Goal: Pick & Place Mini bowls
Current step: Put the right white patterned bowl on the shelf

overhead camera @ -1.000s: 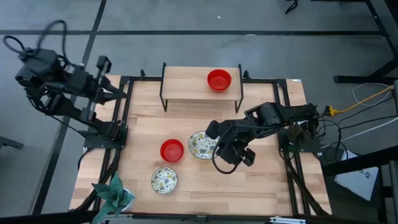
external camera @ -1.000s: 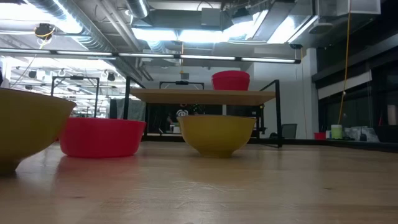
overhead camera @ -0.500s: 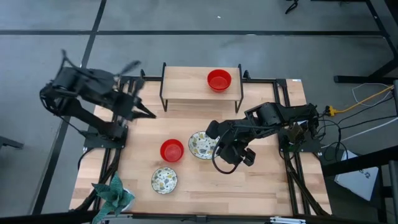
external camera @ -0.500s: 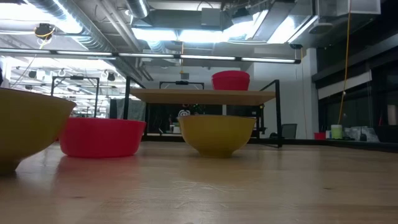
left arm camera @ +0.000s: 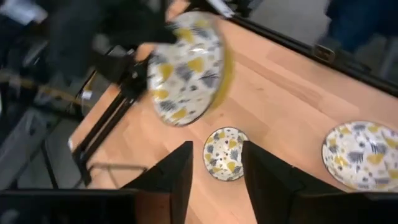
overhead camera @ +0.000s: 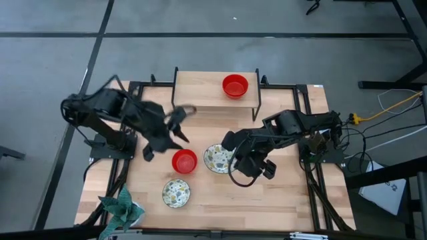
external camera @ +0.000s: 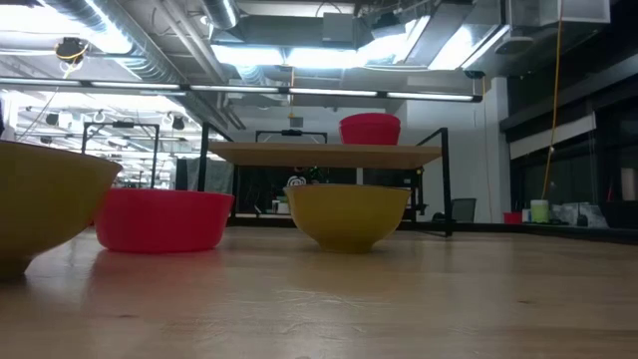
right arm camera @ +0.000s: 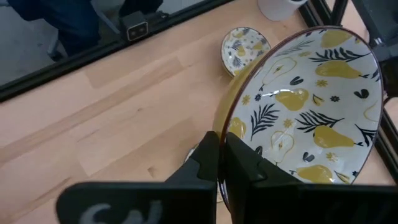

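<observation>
Here we are over the wooden surface (overhead camera: 287, 197), and the raised shelf (overhead camera: 200, 97) along its back edge is our marker. One red bowl (overhead camera: 235, 86) is sitting on top of that shelf, toward its right end, close to the shelf's right legs. The left gripper (overhead camera: 172, 127) is hovering just in front of the shelf's left legs, its fingers (left arm camera: 171, 180) standing partly apart and holding nothing. A second red bowl (overhead camera: 185, 161) is resting on the surface farther out in front of the shelf, just past that gripper, with bare wood all round it. The right gripper (right arm camera: 219, 150) is lying in front of the shelf's right half, its fingers pinched tight on the rim of a floral bowl (overhead camera: 215, 155). That bowl is sitting beside the second red bowl, close but not touching, so the gap between them is looking narrow. Another floral bowl (overhead camera: 177, 193) is lying farthest forward from the shelf, near the front edge, apart from both of the others. A teal leafy object (overhead camera: 122, 207) is sitting at the front corner diagonally across from the shelf's right end, well clear of the bowls. The front-right stretch of the surface, away from the shelf, is lying open. A black metal frame (overhead camera: 315, 181) is running along both sides down from the shelf, and the right arm's folded links are crowding the side below the shelf's right end.
</observation>
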Robot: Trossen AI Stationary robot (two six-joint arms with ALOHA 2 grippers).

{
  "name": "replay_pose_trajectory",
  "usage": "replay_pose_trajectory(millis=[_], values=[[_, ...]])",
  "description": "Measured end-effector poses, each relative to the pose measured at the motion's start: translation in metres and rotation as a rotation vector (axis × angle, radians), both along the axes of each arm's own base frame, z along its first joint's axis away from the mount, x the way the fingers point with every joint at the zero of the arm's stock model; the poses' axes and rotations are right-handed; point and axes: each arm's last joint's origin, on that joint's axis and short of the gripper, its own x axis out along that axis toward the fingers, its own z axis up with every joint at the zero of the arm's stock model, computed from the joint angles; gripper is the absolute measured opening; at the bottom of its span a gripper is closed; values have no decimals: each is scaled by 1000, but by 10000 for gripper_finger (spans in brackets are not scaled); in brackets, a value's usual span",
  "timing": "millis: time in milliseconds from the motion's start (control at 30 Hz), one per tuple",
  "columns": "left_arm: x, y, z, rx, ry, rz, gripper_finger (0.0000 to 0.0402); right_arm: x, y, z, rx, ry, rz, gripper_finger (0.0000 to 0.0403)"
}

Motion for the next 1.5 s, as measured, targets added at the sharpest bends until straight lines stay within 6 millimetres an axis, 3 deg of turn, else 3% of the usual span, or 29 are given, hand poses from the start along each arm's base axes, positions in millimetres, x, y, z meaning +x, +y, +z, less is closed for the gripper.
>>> replay_pose_trajectory(millis=[267,533,1000,1500], values=[[27,-28,-18,130,8,-100,150,0,0,0,7,3,6,9],[55,-27,-35,226,39,-86,150,0,0,0,8,3,6,10],[64,-25,-34,112,6,-199,152,0,0,0,4,1,13,11],[80,-27,-45,112,14,-194,152,0,0,0,1,-2,18,11]])
